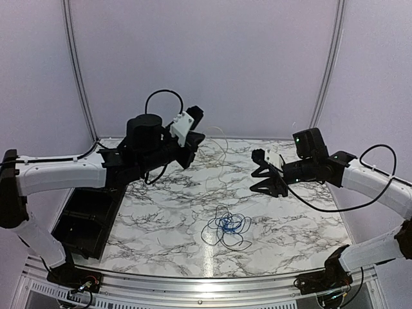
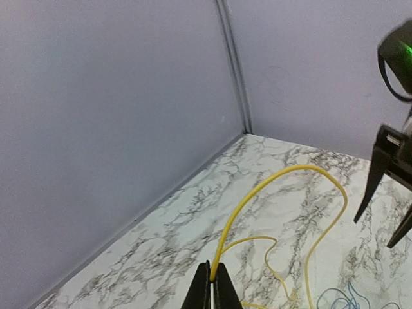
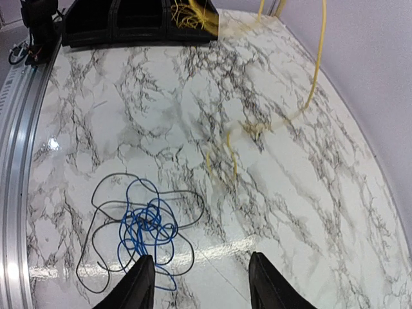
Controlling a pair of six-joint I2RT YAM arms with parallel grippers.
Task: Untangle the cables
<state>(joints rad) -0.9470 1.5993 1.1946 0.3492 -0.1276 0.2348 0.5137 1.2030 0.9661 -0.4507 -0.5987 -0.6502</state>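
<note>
Tabletop (image 1: 161, 251) in white marble pattern with dark veins fills the lower half of the top view, with pale lilac enclosure walls (image 1: 206, 58) behind it. 2 white-and-black robot arms show: the left arm (image 1: 58, 174) reaches from the left edge toward frame centre, and the right arm (image 1: 380, 183) comes in from the right edge. A black rectangular plastic tray (image 1: 84, 222) sits at lower left of the top view, on the table's left edge under the left arm.

At upper centre of the top view the left gripper (image 2: 211, 286) hangs above the marble. Its 2 black fingers are pinched tight on the thin yellow cable (image 2: 309, 167). In the left wrist view this cable arcs up from the fingers toward the right, then drops to the table at lower right.

The right gripper (image 3: 203, 286) hovers at centre right of the top view, jaws spread wide and holding nothing.

The thin bright blue cable (image 3: 149, 233) lies bunched on the table at lower centre of the top view, lower left in the right wrist view. The thin black cable (image 3: 94, 193) loops loosely around and through it. The yellow cable's low end lies near this tangle, to its upper right in the right wrist view. Cannot tell if they touch.
</note>
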